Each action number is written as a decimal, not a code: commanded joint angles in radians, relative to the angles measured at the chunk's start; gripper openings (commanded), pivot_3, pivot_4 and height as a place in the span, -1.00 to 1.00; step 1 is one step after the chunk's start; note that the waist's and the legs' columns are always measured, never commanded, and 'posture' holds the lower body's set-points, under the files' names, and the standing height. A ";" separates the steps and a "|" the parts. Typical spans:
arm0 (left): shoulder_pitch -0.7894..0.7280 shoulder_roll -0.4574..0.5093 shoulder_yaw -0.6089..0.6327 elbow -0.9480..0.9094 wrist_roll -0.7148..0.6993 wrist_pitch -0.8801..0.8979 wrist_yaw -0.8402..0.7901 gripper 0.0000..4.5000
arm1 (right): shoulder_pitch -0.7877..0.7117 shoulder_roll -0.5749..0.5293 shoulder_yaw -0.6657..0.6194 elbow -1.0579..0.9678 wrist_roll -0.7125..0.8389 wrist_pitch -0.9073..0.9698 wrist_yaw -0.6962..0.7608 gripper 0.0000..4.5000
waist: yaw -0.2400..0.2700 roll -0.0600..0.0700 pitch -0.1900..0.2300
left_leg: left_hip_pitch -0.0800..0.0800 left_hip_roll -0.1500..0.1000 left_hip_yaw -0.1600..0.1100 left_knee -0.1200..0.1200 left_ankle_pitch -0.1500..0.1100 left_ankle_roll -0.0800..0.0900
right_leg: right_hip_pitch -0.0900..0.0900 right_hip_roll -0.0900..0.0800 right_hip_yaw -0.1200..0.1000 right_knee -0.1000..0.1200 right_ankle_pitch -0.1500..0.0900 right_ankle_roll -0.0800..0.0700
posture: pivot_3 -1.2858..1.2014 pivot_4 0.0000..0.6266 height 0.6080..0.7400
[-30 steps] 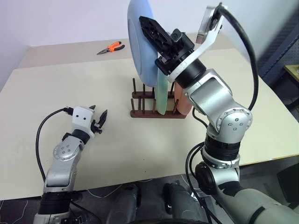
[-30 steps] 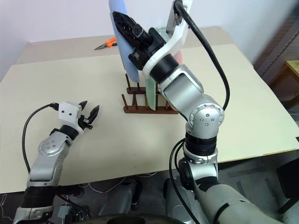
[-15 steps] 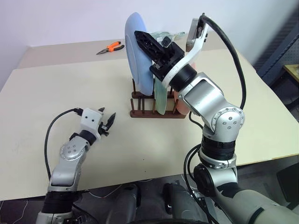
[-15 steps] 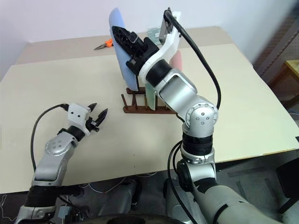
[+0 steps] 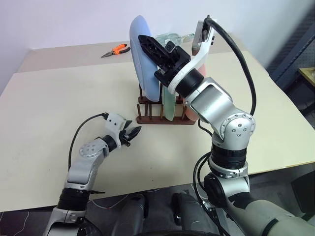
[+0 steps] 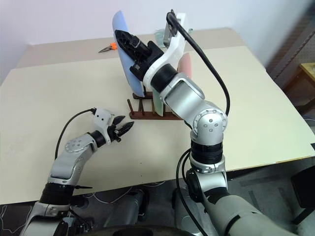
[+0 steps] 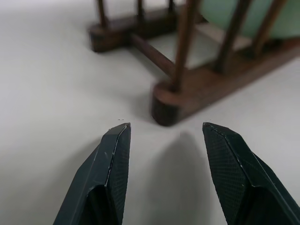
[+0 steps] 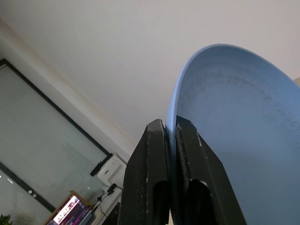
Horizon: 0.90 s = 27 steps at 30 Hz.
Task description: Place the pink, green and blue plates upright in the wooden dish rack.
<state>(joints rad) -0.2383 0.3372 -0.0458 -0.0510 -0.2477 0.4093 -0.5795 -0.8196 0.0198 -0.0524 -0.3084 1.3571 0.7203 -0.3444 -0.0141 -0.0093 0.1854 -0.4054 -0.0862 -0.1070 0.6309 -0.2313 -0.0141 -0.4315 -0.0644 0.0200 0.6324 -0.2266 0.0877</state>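
My right gripper (image 5: 141,39) is shut on the rim of the blue plate (image 5: 141,59), holding it upright over the left end of the wooden dish rack (image 5: 147,119). The plate's lower edge is down among the peg tops; whether it rests on the rails I cannot tell. A green plate (image 5: 169,105) stands upright in the rack's middle. The pink plate (image 6: 186,64) stands to the right of it, mostly hidden by my right arm. My left gripper (image 5: 134,132) hovers low over the table, open and empty. It points at the rack's near left corner (image 7: 187,98), a short gap away.
Orange-handled pliers (image 5: 116,49) lie at the far side of the beige table (image 5: 59,93). A seam crosses the table behind the rack. The table's near edge runs just below my left arm, and its right edge is beyond my right arm.
My left gripper has swung right and down toward the rack's corner, staying open. The right gripper has lowered the blue plate slightly and to the left, onto the rack's left end.
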 commanded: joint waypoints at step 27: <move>0.201 0.146 0.188 -0.213 -0.045 0.005 -0.006 0.11 | 0.006 0.026 -0.019 0.033 0.047 0.018 -0.034 -0.99 | 0.001 0.001 0.000 | 0.000 0.002 0.000 -0.001 0.000 0.000 | -0.001 0.000 0.001 -0.001 0.000 -0.001 | 0.03 -0.52 1.00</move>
<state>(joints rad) -0.0293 0.4786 0.1215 -0.2455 -0.2921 0.4430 -0.5976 -0.7976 0.0287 -0.0619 -0.2607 1.3803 0.7434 -0.3735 -0.0129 -0.0079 0.1857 -0.4056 -0.0847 -0.1070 0.6297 -0.2313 -0.0142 -0.4327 -0.0643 0.0208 0.6314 -0.2264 0.0866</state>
